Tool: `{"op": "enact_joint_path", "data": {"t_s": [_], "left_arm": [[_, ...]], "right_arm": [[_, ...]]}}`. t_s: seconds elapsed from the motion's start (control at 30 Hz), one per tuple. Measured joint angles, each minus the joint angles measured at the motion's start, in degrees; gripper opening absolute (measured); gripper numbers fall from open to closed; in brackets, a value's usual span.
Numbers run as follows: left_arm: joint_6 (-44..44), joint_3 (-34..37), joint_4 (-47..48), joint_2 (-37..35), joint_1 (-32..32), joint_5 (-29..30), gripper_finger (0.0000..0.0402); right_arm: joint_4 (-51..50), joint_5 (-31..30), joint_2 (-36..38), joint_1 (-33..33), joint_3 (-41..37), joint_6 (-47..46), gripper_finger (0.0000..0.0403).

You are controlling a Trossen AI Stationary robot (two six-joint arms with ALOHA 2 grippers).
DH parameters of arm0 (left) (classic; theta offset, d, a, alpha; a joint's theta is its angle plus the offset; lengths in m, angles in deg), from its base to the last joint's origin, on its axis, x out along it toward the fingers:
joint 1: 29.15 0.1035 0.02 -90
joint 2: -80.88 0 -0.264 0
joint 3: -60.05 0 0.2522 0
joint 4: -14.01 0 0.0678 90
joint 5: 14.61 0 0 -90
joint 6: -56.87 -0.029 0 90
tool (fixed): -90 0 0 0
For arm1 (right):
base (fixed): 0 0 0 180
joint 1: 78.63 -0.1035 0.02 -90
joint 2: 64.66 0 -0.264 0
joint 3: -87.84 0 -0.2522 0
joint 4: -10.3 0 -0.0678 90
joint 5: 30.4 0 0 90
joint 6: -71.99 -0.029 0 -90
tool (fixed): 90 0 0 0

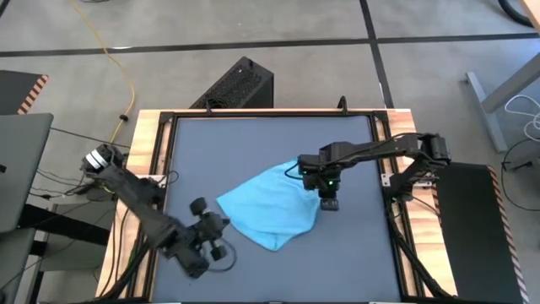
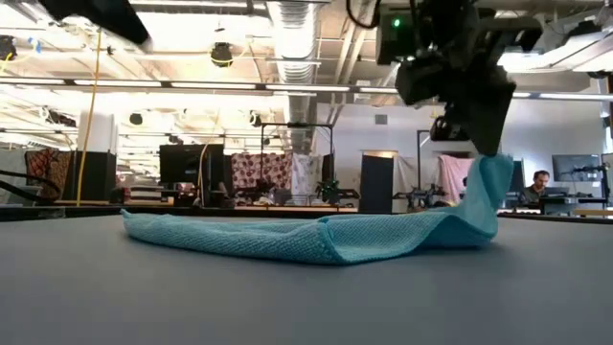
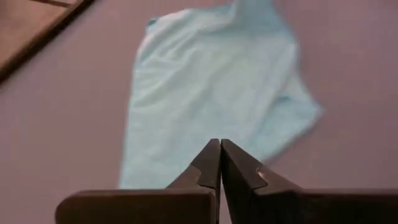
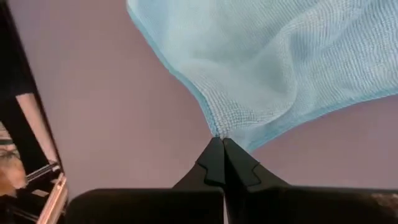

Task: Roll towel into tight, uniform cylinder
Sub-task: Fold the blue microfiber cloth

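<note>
The light-blue towel [image 1: 272, 207] lies crumpled and partly folded on the dark grey tabletop [image 1: 253, 143], near its middle; most of it rests flat, and its right corner is raised. My right gripper [image 1: 327, 199] is over that right corner, shut on it. My left gripper [image 1: 221, 226] hovers at the towel's near-left side with its fingers shut [image 3: 220, 155] and empty. No rolled cylinder shows. My right gripper pinches a corner of the towel [image 4: 219, 132] between its two fingertips, coming from above and pointing down. The corner is lifted [image 2: 487, 177] and the cloth rises to it in a steep strip, while the rest of the towel [image 2: 287, 238] lies on the table.
A wooden frame [image 1: 148, 152] borders the tabletop. A black box [image 1: 236, 84] stands on the floor beyond the far edge. Bare tabletop lies on the far side and near the front. A person [image 2: 542, 184] sits in the room far behind the table.
</note>
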Motion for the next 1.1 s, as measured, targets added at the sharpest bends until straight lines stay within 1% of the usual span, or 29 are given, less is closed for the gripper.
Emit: {"op": "enact_joint_path", "data": {"t_s": [0.07, 0.1, 0.17, 0.27, 0.33, 0.37, 0.47, 0.57, 0.67, 0.83, 0.97, 1.07, 1.1], "left_arm": [[-7.6, 3.4, -7.5, 0.0, 4.0, -3.5, 0.0011], [-12.3, 5.4, -12.5, 0.0, 6.2, -6.7, 0.0016], [-22.8, 9.4, -23.2, 0.1, 10.9, -14.6, 0.003], [-35.1, 14.3, -41.1, 0.2, 17.9, -30.0, 0.0055], [-40.9, 15.5, -48.0, 0.9, 21.6, -38.2, 0.0072], [-43.7, 15.5, -49.5, 1.5, 22.8, -40.8, 0.008], [-50.2, 13.2, -50.1, 4.2, 25.2, -45.9, 0.0099], [-54.3, 9.8, -50.2, 8.4, 26.1, -51.2, 0.0111], [-57.7, 6.4, -48.7, 12.9, 26.1, -54.6, 0.0116], [-62.2, 0.3, -45.1, 18.4, 27.5, -59.9, 0.0117], [-62.7, -4.5, -44.2, 22.6, 29.4, -60.6, 0.0109], [-63.1, -9.0, -39.9, 25.6, 30.4, -60.7, 0.0103], [-63.9, -10.2, -37.2, 26.4, 30.7, -60.9, 0.0101]], "right_arm": [[0.1, -0.5, -1.4, 0.3, 0.0, 0.3, 0.0011], [0.6, -0.6, -2.1, 0.3, 0.0, 0.8, 0.0011], [0.8, -0.9, -3.6, 0.4, 0.0, 1.9, 0.0011], [0.9, -1.0, -5.8, 0.4, 0.0, 2.3, 0.0011], [0.5, -1.0, -6.8, 0.3, 0.0, 2.1, 0.0011], [0.9, -1.1, -7.1, 0.2, -0.2, 1.9, 0.0011], [3.5, -1.4, -7.3, -0.2, -1.5, 0.7, 0.0012], [7.2, -1.5, -7.3, 0.0, -3.3, -1.9, 0.0012], [9.6, -1.5, -7.3, 0.4, -5.1, -4.0, 0.0012], [12.7, -2.5, -7.3, 0.4, -6.7, -4.1, 0.0012], [15.0, -2.4, -7.3, 0.4, -7.8, -1.8, 0.0013], [14.1, -2.4, -7.3, 0.4, -8.0, -0.9, 0.0013], [14.0, -2.4, -7.3, 0.4, -8.0, -0.3, 0.0013]]}}
